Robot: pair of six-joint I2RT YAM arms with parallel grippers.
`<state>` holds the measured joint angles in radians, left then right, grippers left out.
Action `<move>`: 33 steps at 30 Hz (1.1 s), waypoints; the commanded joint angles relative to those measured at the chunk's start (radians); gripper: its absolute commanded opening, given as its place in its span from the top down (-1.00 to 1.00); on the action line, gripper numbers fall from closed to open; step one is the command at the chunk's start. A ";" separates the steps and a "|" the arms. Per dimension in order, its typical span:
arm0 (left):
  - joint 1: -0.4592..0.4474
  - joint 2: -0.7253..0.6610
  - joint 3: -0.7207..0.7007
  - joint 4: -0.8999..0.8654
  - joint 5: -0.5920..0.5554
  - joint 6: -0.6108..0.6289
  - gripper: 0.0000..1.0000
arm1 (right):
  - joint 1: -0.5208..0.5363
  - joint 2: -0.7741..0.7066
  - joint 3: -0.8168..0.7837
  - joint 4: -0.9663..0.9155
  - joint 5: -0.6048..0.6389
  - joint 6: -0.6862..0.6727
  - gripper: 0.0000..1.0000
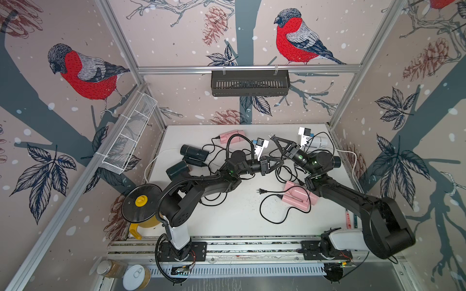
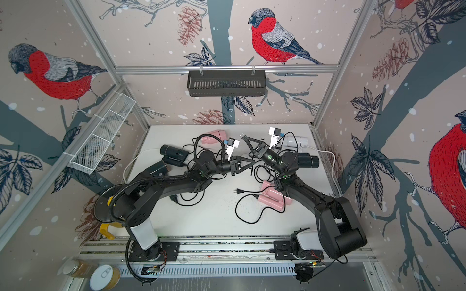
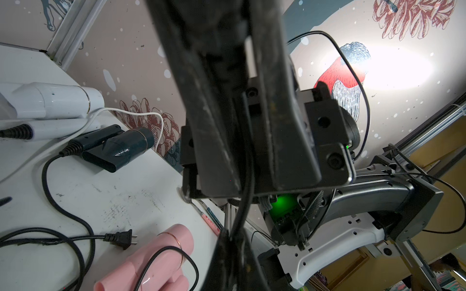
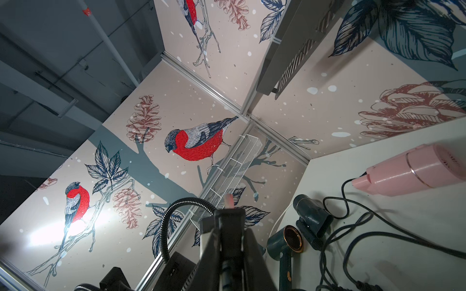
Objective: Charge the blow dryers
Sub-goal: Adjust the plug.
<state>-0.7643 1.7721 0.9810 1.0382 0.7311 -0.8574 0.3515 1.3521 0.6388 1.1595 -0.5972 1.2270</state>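
The left gripper (image 1: 280, 162) has its fingers pressed together on a black cord (image 3: 243, 209). The right gripper (image 1: 275, 139) pinches a plug (image 1: 271, 136). Bare table (image 1: 227, 221) lies open toward the front edge.

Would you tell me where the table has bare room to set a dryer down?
Best is the front-centre patch of table, bordered by the front rail, the left arm and the looped cord beside the near pink blow dryer. A smaller patch lies in the back left corner, behind the dark blow dryers. The middle is crowded with tangled cords.
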 commanded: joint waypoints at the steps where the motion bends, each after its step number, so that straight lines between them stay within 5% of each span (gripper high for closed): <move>1: 0.004 -0.044 -0.004 -0.087 -0.052 0.065 0.95 | -0.023 -0.026 -0.018 0.029 -0.012 -0.002 0.66; 8: 0.007 -0.107 0.010 -0.328 -0.048 0.194 1.00 | -0.114 -0.143 -0.051 -0.160 -0.051 -0.090 0.22; 17: 0.048 -0.212 0.067 -0.745 0.066 0.470 1.00 | -0.223 -0.368 -0.054 -0.785 -0.117 -0.482 -0.34; 25: 0.089 -0.233 0.146 -1.086 0.174 0.728 1.00 | -0.289 -0.352 -0.070 -0.964 -0.321 -0.592 -0.40; 33: 0.081 -0.235 0.174 -1.233 0.138 0.839 1.00 | -0.254 -0.247 -0.111 -0.731 -0.493 -0.443 -0.35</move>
<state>-0.6773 1.5394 1.1488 -0.1291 0.8608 -0.0937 0.0772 1.0885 0.5369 0.2768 -0.9958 0.7105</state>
